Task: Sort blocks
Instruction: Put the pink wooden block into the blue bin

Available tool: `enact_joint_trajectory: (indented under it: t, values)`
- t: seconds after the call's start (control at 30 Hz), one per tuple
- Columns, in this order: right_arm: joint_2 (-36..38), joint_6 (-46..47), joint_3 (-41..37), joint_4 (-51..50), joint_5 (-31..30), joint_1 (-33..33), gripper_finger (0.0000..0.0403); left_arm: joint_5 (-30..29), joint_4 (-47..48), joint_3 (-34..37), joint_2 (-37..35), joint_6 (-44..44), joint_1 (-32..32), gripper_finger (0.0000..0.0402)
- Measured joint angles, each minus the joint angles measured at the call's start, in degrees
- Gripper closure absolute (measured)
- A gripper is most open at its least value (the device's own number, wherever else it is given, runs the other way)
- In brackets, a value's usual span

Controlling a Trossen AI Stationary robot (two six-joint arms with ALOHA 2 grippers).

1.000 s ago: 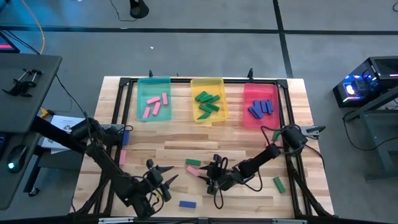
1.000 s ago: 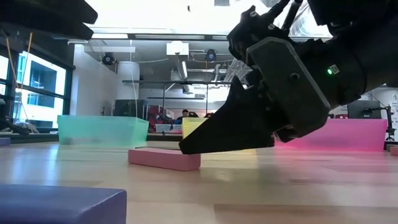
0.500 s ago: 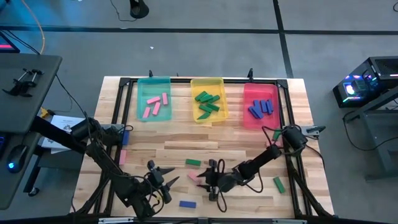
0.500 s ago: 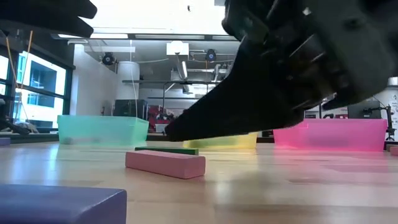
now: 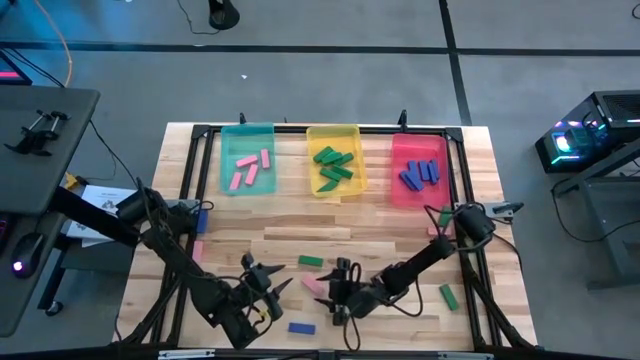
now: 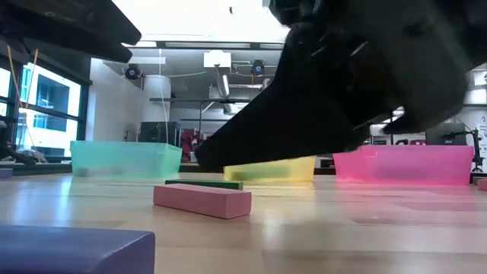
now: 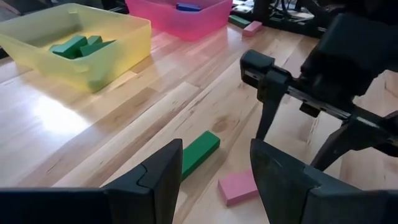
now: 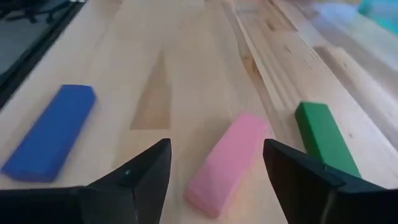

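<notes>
the right gripper (image 8: 214, 171) hangs spread over the pink block (image 8: 225, 163) lying flat on the tabletop (image 8: 186, 56). it looks light, rigid and smooth; pinch across its narrow sides, mid-length.

Robotics lab: grey concrete floor (image 5: 330, 85), black-framed light wooden table (image 5: 290, 225), lit computer tower (image 5: 590, 125), ceiling ducts and big windows (image 6: 46, 99) behind.

Your two arms are dark, jointed and slim — black cables loop along them, and each ends in pointed black fingers.
</notes>
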State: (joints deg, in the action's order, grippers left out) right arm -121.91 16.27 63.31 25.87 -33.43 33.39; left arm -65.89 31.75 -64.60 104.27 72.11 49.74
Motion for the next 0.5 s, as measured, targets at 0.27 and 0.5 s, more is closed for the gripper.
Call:
enact_joint_trajectory:
  t: [0.27,0.5]
  values:
    - [-4.39,3.31,0.07,2.73,-0.23,0.00,0.0160,0.22,-0.17,0.00,0.00,-1.28,-0.64,0.0227]
    - [-4.90,10.80,0.45,-2.91,-0.82,-0.65,0.0222,1.21,-0.30,0.00,0.00,-3.15,-0.49,0.0227]
